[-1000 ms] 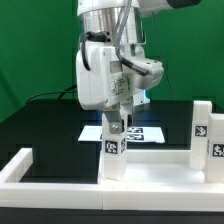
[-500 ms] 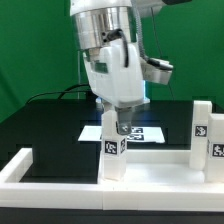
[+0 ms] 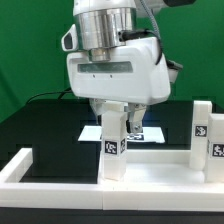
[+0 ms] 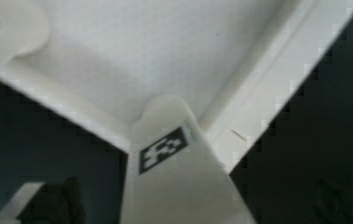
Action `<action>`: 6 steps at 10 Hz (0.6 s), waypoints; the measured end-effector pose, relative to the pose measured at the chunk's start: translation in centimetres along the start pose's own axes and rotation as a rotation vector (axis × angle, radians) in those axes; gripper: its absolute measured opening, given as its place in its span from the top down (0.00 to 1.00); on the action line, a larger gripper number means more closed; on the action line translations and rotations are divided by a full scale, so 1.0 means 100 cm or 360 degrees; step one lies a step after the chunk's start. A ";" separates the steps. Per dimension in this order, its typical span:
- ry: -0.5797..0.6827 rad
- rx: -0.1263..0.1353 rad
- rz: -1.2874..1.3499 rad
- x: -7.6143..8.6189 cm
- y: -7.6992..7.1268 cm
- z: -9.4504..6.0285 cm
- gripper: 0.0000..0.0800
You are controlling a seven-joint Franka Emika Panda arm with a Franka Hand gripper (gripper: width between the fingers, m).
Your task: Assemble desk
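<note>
In the exterior view a white leg block (image 3: 113,145) stands upright on the tabletop slab (image 3: 150,168), a tag on its near face. The hand (image 3: 122,118) sits directly above it, its fingers reaching down around the block's top end and now open. Two more leg blocks (image 3: 206,133) stand upright at the exterior view's right. The slab lies on the black counter (image 3: 45,125), with the marker board (image 3: 150,132) behind it. The wrist view shows the tagged block (image 4: 176,165) close up, rising from the slab's recessed face (image 4: 155,50).

Upright leg block (image 3: 112,140) blocks centre; black table (image 3: 45,128) free (exterior view's left).
</note>
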State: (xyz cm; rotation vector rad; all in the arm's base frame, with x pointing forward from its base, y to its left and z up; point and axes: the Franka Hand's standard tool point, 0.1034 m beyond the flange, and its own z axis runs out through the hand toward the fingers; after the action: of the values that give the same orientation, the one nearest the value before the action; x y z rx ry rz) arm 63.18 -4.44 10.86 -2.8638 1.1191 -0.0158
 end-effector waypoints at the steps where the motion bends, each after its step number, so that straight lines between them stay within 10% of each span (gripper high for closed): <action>1: 0.0038 -0.0071 -0.0380 0.003 0.002 0.004 0.19; 4: 0.0044 -0.0074 -0.0402 0.005 0.005 0.007 0.21; 5: 0.0045 -0.0073 -0.0335 0.005 0.005 0.007 0.43; 6: 0.0047 -0.0070 -0.0213 0.005 0.005 0.007 0.43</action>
State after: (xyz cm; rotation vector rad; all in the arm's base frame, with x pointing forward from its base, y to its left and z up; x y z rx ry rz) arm 63.27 -5.08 10.14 -2.9817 0.9418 -0.0410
